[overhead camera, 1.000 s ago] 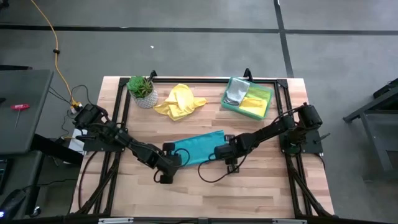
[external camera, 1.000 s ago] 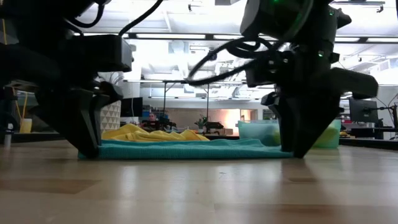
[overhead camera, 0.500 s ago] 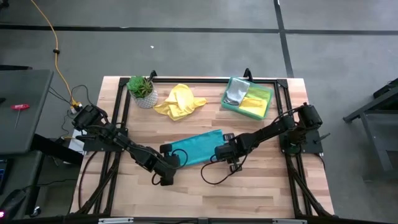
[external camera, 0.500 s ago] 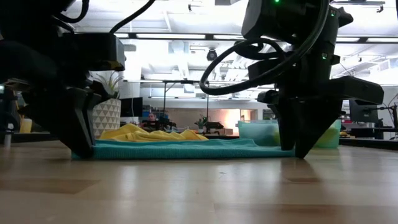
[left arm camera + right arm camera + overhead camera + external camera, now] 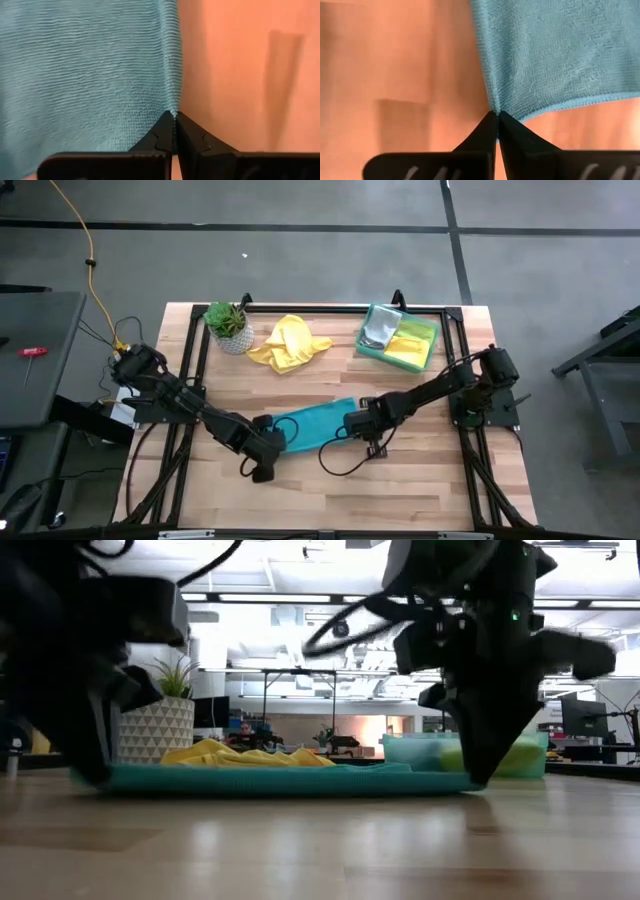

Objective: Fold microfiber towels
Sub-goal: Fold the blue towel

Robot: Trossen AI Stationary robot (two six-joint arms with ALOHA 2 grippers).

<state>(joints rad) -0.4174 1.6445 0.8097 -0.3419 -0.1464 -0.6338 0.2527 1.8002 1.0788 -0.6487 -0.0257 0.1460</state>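
Note:
A teal towel (image 5: 312, 423) lies stretched out on the wooden table between my two grippers. My left gripper (image 5: 266, 440) is shut on its left end and my right gripper (image 5: 354, 424) is shut on its right end. In the low view the teal towel (image 5: 270, 780) runs as a thin flat band from the left gripper (image 5: 90, 772) to the right gripper (image 5: 470, 778). A crumpled yellow towel (image 5: 288, 343) rests on the table farther back. My left gripper pinches the towel's side edge (image 5: 172, 102) at the left end between its two fingertips, slanting down from above. The cloth spreads away from the fingers, drawn into fine ridges. One layer or several, I cannot tell. My right gripper pinches the towel's near right corner (image 5: 495, 102) between its two fingertips, pointing down from above. Two hemmed edges run away from the pinch. The cloth fans out smooth from the fingers toward the other gripper.
A green tray (image 5: 400, 337) with grey and yellow-green cloths stands at the back right. A potted plant (image 5: 228, 325) stands at the back left, beside the yellow towel. Bare wood lies along the near side of the table (image 5: 330, 490).
My right gripper has shut on the towel's right corner. My left gripper has gone toward the table's left edge and risen a little, keeping its hold. The towel's left end has followed it, and the cloth now lies thinner and more stretched out.

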